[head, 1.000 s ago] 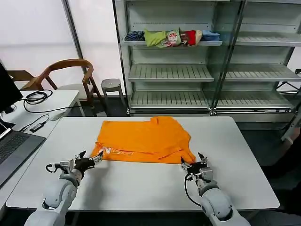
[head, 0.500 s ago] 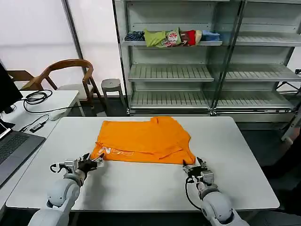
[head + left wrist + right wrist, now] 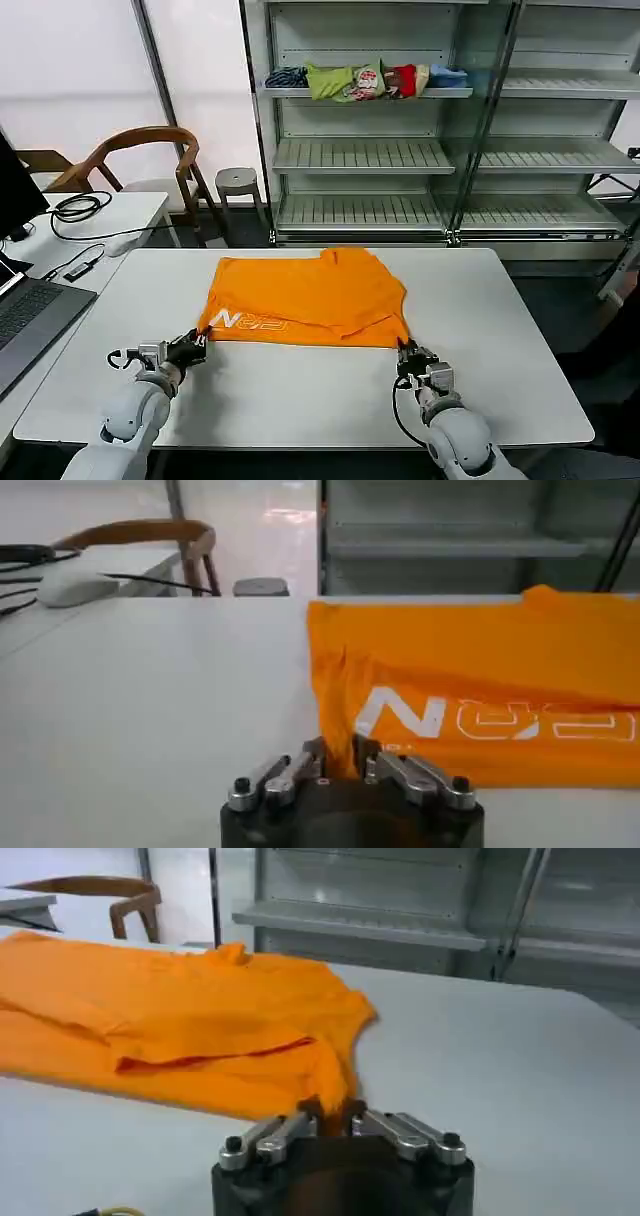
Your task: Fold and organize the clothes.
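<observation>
The clothes are one orange T-shirt [image 3: 305, 297], lying partly folded in the middle of the white table [image 3: 300, 395], white lettering showing along its near edge. My left gripper [image 3: 198, 340] is shut on the shirt's near left corner [image 3: 338, 752]. Over on the near right corner [image 3: 330, 1098], my right gripper [image 3: 405, 350] is also shut, with orange fabric pinched between its fingers. Both grippers rest low on the table at the shirt's front edge.
A metal shelf unit [image 3: 440, 120] stands behind the table, with a bundle of coloured garments [image 3: 365, 80] on an upper shelf. To the left are a wooden chair [image 3: 140, 160], a side desk with cables [image 3: 75, 208] and a laptop [image 3: 25, 315].
Both grippers were open a second ago near the front corners; they have closed in on the shirt's near corners and now pinch the fabric. The near edge has shifted slightly.
</observation>
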